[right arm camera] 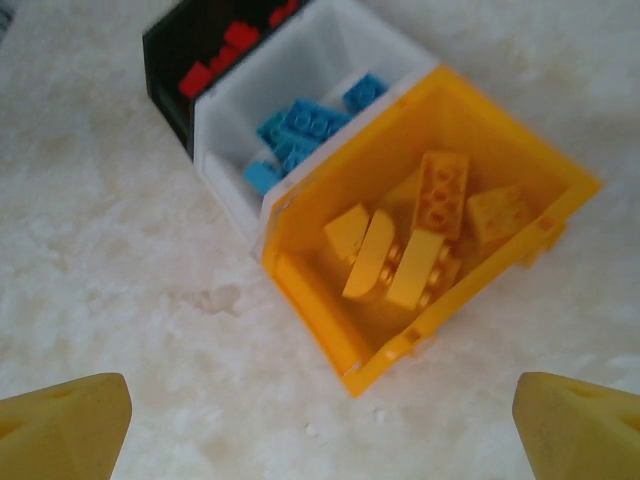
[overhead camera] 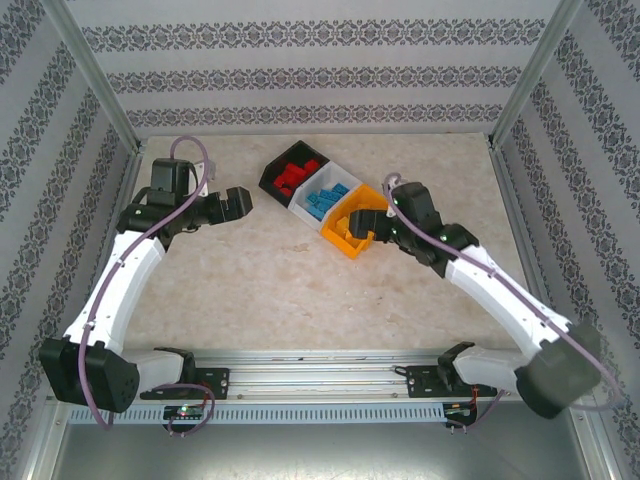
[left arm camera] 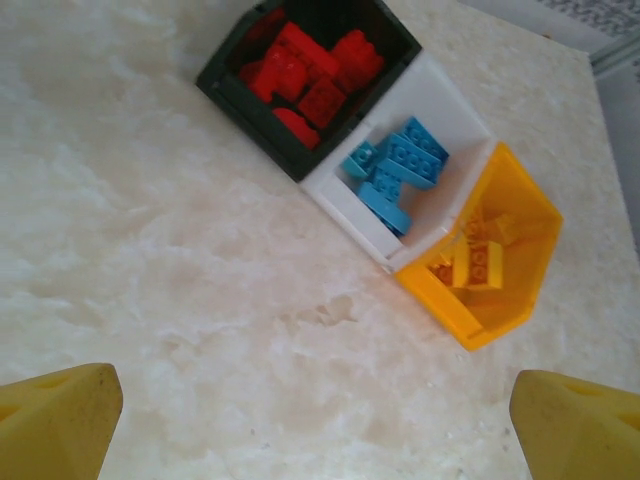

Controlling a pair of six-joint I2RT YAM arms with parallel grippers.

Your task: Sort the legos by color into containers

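Seemingly we are finished; all jaws are spread and empty, yet our right gripper [overhead camera: 365, 224] may knock the nearby orange-yellow bin [overhead camera: 347, 243].

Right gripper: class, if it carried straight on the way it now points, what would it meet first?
Most likely the orange-yellow bin. In the right wrist view, the open right gripper faces the bin's near wall, with orange bricks inside beyond it. Bare table lies between, and depth is hard to judge.
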